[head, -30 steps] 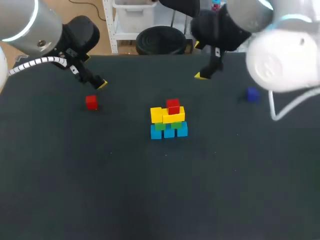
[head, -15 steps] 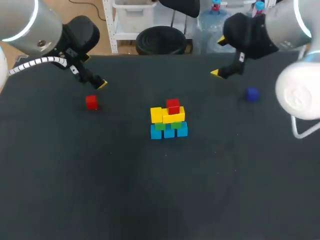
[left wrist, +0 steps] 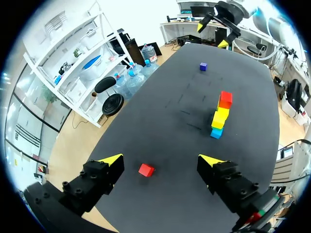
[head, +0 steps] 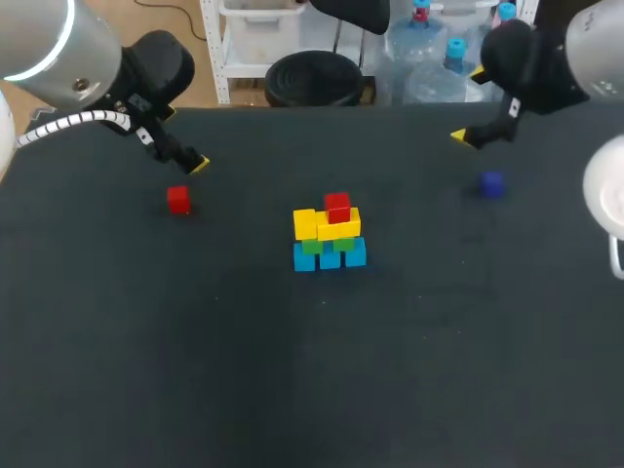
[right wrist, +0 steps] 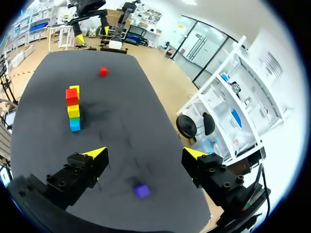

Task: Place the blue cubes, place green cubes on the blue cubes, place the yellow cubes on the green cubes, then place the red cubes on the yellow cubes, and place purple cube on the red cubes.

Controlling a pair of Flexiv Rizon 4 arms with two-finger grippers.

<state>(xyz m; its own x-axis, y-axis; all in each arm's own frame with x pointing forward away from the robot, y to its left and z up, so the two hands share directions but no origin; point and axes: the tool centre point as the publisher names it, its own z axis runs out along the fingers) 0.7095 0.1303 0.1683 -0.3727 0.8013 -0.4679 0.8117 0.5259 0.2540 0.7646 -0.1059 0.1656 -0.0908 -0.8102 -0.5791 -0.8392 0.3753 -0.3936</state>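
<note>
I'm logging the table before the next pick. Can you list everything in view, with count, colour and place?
blue cubes: three showing, blue, bottom row of the stack at the table's middle.
green cubes: two showing, green, on the blue cubes.
yellow cubes: at least two, yellow, on the green cubes.
stacked red cube: one, red, on top of the yellow cubes.
loose red cube: one, red, alone on the table at my left.
purple cube: one, purple, alone at my right.
table: one, black.
left gripper: one, black with yellow tips, fingers open, above the loose red cube.
right gripper: one, same colours, fingers open, above the purple cube.
</note>
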